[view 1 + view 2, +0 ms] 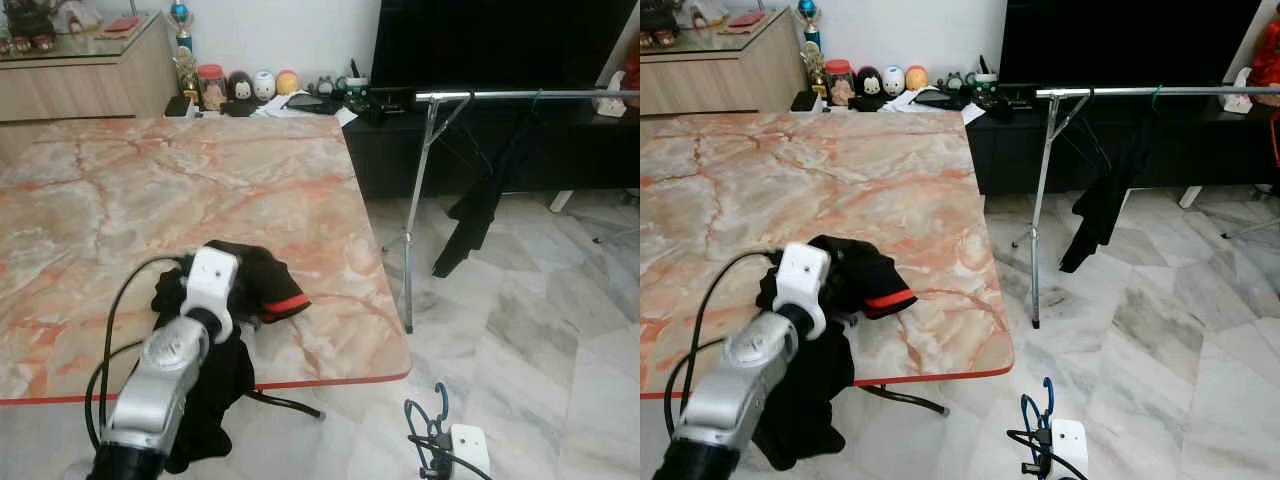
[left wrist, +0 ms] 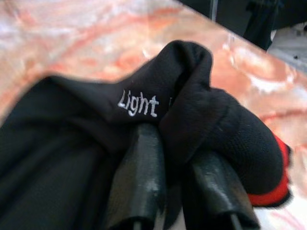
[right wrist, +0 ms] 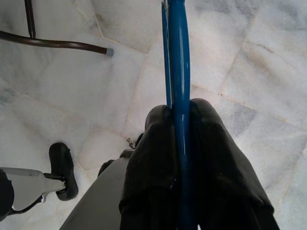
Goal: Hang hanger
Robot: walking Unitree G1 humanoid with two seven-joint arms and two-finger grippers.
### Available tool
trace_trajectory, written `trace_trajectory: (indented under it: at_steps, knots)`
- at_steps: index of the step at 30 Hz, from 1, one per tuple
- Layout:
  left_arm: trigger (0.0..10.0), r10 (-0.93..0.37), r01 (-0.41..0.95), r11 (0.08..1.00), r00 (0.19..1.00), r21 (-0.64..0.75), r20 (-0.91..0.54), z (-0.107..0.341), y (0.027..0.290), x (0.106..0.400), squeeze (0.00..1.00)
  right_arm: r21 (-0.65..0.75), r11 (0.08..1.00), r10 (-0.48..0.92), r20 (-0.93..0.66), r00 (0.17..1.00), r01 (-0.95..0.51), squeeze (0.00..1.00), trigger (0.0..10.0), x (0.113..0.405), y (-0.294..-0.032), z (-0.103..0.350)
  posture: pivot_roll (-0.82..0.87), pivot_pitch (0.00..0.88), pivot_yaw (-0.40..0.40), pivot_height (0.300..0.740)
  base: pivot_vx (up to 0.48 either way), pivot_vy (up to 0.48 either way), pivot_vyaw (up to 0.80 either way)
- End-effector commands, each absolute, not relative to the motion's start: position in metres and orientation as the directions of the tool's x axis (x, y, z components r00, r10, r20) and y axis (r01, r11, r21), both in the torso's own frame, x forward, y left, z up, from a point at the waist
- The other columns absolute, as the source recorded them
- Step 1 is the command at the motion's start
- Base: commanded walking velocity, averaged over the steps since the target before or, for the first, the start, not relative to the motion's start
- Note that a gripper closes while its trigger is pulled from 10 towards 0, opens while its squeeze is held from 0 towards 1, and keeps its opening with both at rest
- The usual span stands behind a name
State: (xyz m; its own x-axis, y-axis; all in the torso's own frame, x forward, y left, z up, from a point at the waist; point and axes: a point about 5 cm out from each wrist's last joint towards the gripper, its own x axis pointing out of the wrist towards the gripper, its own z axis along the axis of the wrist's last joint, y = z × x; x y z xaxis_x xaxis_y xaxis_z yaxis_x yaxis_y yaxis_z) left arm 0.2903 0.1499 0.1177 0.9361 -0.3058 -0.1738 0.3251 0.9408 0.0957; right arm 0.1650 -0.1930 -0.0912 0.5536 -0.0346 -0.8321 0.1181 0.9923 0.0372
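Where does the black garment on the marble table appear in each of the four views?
Left eye view: black garment at the table's near edge, under the left gripper.
Right eye view: same garment, near the table's front edge.
Left wrist view: close up, garment around the black fingers.
Right wrist view: not in it.
Shared landmark: the garment's red band.

We observed the left arm [image 1: 165, 375] extended over the near edge of the marble table [image 1: 180, 200], its wrist against a black garment [image 1: 255, 280] with red trim that draped over that edge. A blue hanger [image 1: 428, 425] showed low above the floor. A clothes rail [image 1: 530, 95] carried a dark garment [image 1: 480, 215] beyond the table's right edge.
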Motion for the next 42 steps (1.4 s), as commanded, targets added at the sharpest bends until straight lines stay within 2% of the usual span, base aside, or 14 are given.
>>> trace_trajectory:
  at_steps: [1,12,23,27,34,38,41,42]
  knots:
    - [10.0,-0.310,0.329,0.937,0.938,0.119,-0.155,0.126,0.146,0.291,1.00,0.035,0.993,-0.034,-0.830,0.556,0.112,0.00,10.0,0.166,-0.194,-0.090,0.01,0.000,-0.045,0.740,0.000,0.000,0.00]
    - [10.0,-0.324,0.350,0.925,0.930,0.148,-0.172,0.128,0.147,0.288,1.00,0.036,0.993,-0.034,-0.828,0.559,0.115,0.00,10.0,0.167,-0.194,-0.090,0.00,0.000,-0.040,0.740,0.000,0.000,0.00]
    - [10.0,-0.398,0.422,0.893,0.903,0.155,-0.163,0.133,0.145,0.283,1.00,0.038,0.992,-0.036,-0.827,0.561,0.119,0.00,10.0,0.168,-0.194,-0.090,0.01,0.000,-0.042,0.740,0.000,0.000,0.00]
    - [10.0,-0.506,0.522,0.843,0.852,0.134,-0.137,0.140,0.133,0.278,1.00,0.037,0.992,-0.038,-0.826,0.563,0.121,0.00,10.0,0.168,-0.195,-0.090,0.00,0.000,-0.042,0.740,0.000,0.000,0.00]
    - [10.0,-0.567,0.577,0.808,0.816,0.119,-0.113,0.145,0.131,0.271,1.00,0.036,0.992,-0.038,-0.825,0.563,0.120,0.00,10.0,0.169,-0.195,-0.089,0.00,0.000,-0.042,0.740,0.000,0.000,0.00]
    - [10.0,-0.531,0.538,0.837,0.843,0.100,-0.087,0.146,0.138,0.271,1.00,0.037,0.992,-0.039,-0.825,0.563,0.122,0.00,10.0,0.169,-0.195,-0.089,0.01,0.000,-0.044,0.740,0.000,0.000,0.00]
    - [10.0,-0.413,0.416,0.906,0.909,0.077,-0.056,0.142,0.152,0.272,1.00,0.036,0.992,-0.040,-0.825,0.564,0.122,0.00,10.0,0.169,-0.195,-0.089,0.01,0.000,-0.045,0.740,0.000,0.000,0.00]
    - [10.0,-0.303,0.306,0.949,0.952,0.075,-0.047,0.134,0.166,0.270,0.00,0.034,0.992,-0.041,-0.824,0.565,0.122,0.00,10.0,0.169,-0.195,-0.089,0.00,0.000,-0.046,0.740,0.000,0.000,0.00]
